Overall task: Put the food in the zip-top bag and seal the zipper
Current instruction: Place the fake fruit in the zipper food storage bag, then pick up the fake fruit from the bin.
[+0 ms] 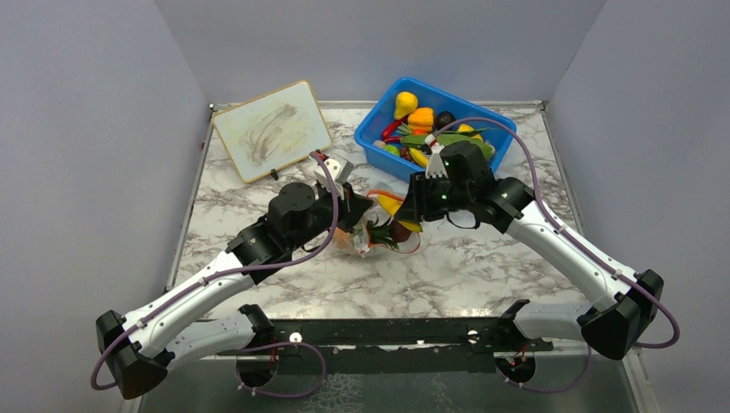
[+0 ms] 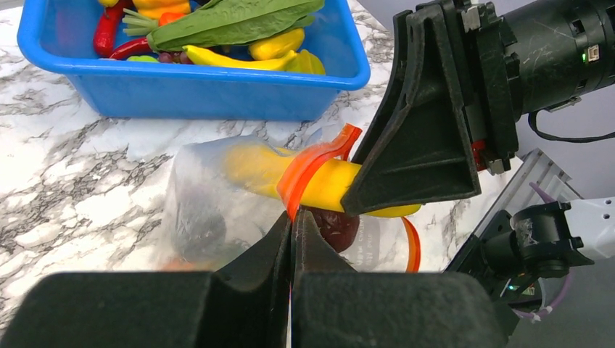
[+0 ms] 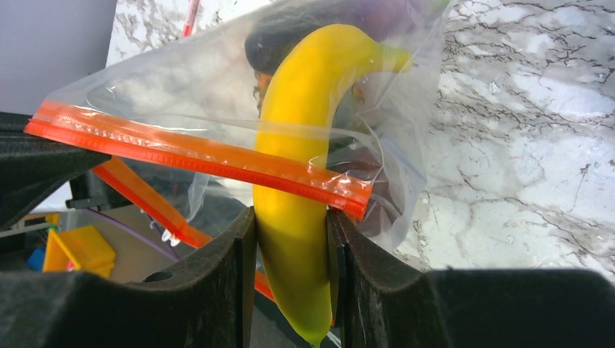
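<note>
Far left, a smeared board (image 1: pixel 271 131) lay on the marble table (image 1: pixel 482 267), well out of the play. Next came the left gripper (image 2: pixel 291 221), jaws pressed tight together and pinching the zipper (image 2: pixel 313 161) at the near lip. That held the bag (image 2: pixel 207 199) with its mouth lifted, mid-table between the two arms. A dark round fruit (image 2: pixel 335 226) already sat inside. Then the right gripper (image 3: pixel 291 232), fingers clamped either side of a banana (image 3: pixel 301 130): front half through the mouth, tail end outside between the fingers. Behind it on the right, the blue bin (image 1: pixel 379 157) held plenty more food.

So this looked like the loading step, with the banana halfway in. The next move called for a push deeper, then parting the fingers and backing straight out without dragging the lip along. The banana's curve could snag on the strip. Sealing seemed a long way off.

The overhead view showed where the arms met and where the bin stood, but the bag was a scrap half hidden under the grippers. The left wrist view showed the pinch on the strip and the dark fruit. Only the right wrist view showed the banana passing between the two red strips, with the fingers touching its sides.
</note>
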